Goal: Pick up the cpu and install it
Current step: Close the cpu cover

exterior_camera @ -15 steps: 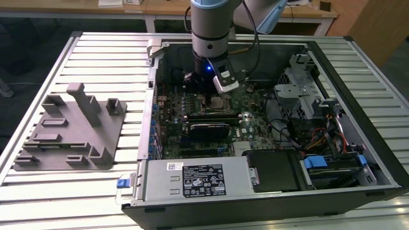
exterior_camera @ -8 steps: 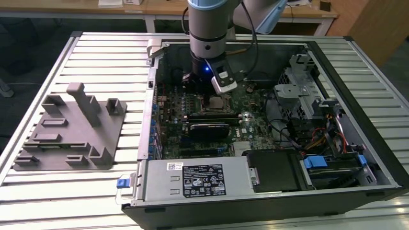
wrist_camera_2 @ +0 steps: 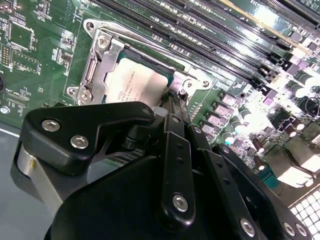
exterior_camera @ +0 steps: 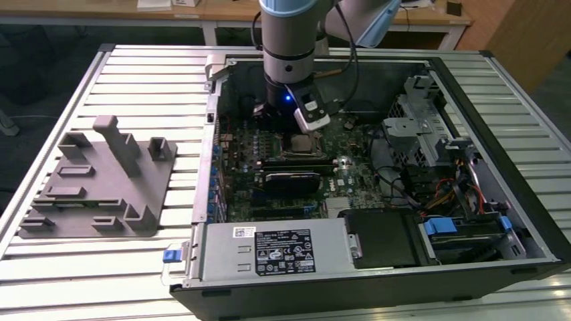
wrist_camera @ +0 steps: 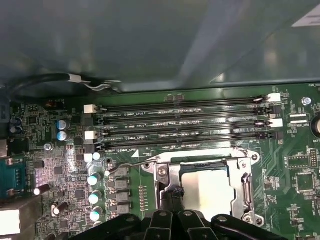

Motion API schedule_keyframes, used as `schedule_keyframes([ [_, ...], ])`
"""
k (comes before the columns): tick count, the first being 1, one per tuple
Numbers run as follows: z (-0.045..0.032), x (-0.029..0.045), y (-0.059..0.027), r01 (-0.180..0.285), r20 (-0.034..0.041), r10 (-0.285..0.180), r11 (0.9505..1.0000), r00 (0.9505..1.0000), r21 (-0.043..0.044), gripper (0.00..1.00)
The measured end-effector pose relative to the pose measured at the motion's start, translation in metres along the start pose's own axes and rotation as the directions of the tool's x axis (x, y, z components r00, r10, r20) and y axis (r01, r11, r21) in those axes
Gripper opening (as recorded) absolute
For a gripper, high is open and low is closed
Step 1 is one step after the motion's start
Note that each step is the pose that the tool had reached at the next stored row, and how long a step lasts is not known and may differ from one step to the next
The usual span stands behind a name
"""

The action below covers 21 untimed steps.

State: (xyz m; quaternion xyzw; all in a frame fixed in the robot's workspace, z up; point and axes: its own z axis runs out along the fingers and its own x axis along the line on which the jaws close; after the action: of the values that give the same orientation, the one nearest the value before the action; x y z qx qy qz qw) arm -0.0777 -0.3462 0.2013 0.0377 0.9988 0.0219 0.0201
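The cpu (wrist_camera_2: 135, 82) is a silvery square chip lying flat inside the metal socket frame (wrist_camera_2: 97, 65) on the green motherboard. It also shows in the first wrist view, cpu (wrist_camera: 210, 187), and in the exterior view, cpu (exterior_camera: 301, 143), in the middle of the open computer case. My gripper (wrist_camera_2: 176, 100) hangs just over the socket, its two thin black fingers drawn together at one edge of the chip. In the first wrist view the gripper (wrist_camera: 172, 194) stands at the same edge, with nothing between the fingers. The arm's wrist (exterior_camera: 287, 80) stands upright above the board.
Memory slots (wrist_camera: 180, 125) run beside the socket, and a thin wire lever (wrist_camera: 125, 167) lies along the frame. Capacitors (wrist_camera: 94, 197) stand close by. The case holds a power supply (exterior_camera: 277, 251) and a drive cage (exterior_camera: 419, 120). A grey holder block (exterior_camera: 98, 180) sits at the exterior view's left.
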Motion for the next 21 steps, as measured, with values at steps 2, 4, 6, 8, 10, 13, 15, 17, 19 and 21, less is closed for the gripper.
schedule_keyframes([
  [2, 0.0007, 0.0002, -0.0001, 0.005, -0.0003, -0.005, 1.0, 1.0, -0.0001, 0.11],
  [4, 0.0014, 0.0004, -0.0001, 0.009, -0.0004, -0.009, 1.0, 1.0, -0.0003, 0.11],
  [6, 0.0022, 0.0005, -0.0001, 0.012, -0.0006, -0.012, 0.9999, 0.9999, -0.0004, 0.11],
  [8, 0.0026, 0.0006, -0.0002, 0.016, -0.0008, -0.016, 0.9999, 0.9999, -0.0004, 0.11],
  [10, 0.0027, 0.0006, -0.0002, 0.017, -0.0009, -0.017, 0.9999, 0.9998, -0.0004, 0.11],
  [13, 0.0033, 0.0006, -0.0002, 0.018, -0.0007, -0.018, 0.9998, 0.9998, -0.0008, 0.11],
  [15, 0.0037, 0.0007, -0.0003, 0.018, -0.001, -0.018, 0.9998, 0.9998, -0.0003, 0.11],
  [17, 0.0038, 0.0007, -0.0003, 0.018, -0.0011, -0.018, 0.9998, 0.9998, -0.0002, 0.11],
  [19, 0.0041, 0.0007, -0.0003, 0.018, -0.001, -0.018, 0.9998, 0.9998, -0.0004, 0.11],
  [21, 0.0045, 0.0007, -0.0003, 0.018, -0.0011, -0.018, 0.9998, 0.9998, -0.0003, 0.11],
])
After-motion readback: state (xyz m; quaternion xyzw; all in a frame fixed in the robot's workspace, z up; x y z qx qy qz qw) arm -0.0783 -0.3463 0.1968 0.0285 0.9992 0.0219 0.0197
